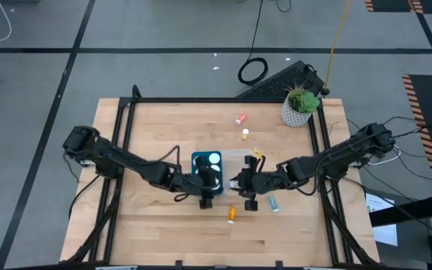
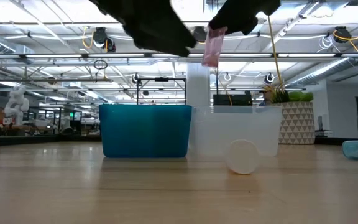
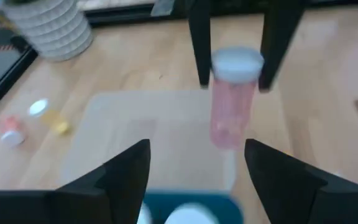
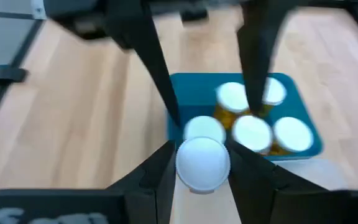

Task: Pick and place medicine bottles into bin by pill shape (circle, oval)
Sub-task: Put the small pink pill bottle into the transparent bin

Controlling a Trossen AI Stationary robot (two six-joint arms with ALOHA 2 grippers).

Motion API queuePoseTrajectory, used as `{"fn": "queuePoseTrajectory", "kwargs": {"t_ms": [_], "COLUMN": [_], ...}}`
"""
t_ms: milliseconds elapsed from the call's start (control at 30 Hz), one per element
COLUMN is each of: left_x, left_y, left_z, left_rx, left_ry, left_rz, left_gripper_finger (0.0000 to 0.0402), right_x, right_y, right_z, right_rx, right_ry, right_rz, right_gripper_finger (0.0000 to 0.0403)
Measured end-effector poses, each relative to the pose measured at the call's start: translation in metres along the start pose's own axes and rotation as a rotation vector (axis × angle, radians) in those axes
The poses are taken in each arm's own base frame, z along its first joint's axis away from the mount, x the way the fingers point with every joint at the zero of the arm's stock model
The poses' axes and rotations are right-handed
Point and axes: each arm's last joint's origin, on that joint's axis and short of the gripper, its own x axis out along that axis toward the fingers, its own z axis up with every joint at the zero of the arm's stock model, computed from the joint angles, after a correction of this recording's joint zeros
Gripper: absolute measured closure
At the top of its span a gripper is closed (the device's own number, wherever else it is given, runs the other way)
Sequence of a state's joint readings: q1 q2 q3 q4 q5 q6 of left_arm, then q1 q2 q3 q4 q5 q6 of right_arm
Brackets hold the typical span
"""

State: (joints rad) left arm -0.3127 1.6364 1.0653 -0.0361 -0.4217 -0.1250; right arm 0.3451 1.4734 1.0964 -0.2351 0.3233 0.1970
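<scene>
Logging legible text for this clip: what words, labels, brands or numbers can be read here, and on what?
None can be read in any view.
The pink bottle held by the right gripper shows no readable label.
Pale marks beside that gripper are too blurred.

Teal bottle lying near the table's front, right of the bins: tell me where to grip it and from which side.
Grip the teal bottle around mid-body, coming straight down from above. It lies on its side on the table, so close across its rounded sides, not its ends.
</scene>
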Motion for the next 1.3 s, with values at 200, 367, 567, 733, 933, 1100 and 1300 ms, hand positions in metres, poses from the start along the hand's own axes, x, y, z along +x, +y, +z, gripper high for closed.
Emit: {"fn": "queuePoseTrajectory", "kwargs": {"t_ms": [200,367,567,733,933,1100,1300], "left_x": [-0.029,-0.036,-0.034,-0.032,-0.031,-0.03,-0.03], "left_y": [0.019,0.033,0.057,0.08,0.096,0.098,0.097], "left_z": [0.004,0.011,0.017,0.02,0.02,0.019,0.019], "left_rx": [-0.008,0.013,0.038,0.013,-0.02,-0.032,-0.049], "left_ry": [0.076,0.055,0.039,0.036,0.049,0.057,0.057], "left_rz": [0.038,0.08,0.128,0.131,0.106,0.103,0.079], "left_gripper_finger": [0.0131,0.0131,0.0131,0.0131,0.0131,0.0131,0.0131], "right_x": [0.016,0.032,0.035,0.036,0.055,0.068,0.086], "right_y": [-0.037,-0.071,-0.109,-0.118,-0.114,-0.118,-0.118], "right_z": [-0.01,-0.027,-0.03,-0.032,-0.051,-0.059,-0.069], "right_rx": [0.047,0.106,0.161,0.158,0.117,0.123,0.125], "right_ry": [0.017,-0.017,-0.005,0.016,0.084,0.114,0.134], "right_rz": [-0.081,-0.093,-0.088,-0.074,-0.065,-0.077,-0.03], "right_gripper_finger": [0.028,0.028,0.028,0.028,0.028,0.028,0.028]}}
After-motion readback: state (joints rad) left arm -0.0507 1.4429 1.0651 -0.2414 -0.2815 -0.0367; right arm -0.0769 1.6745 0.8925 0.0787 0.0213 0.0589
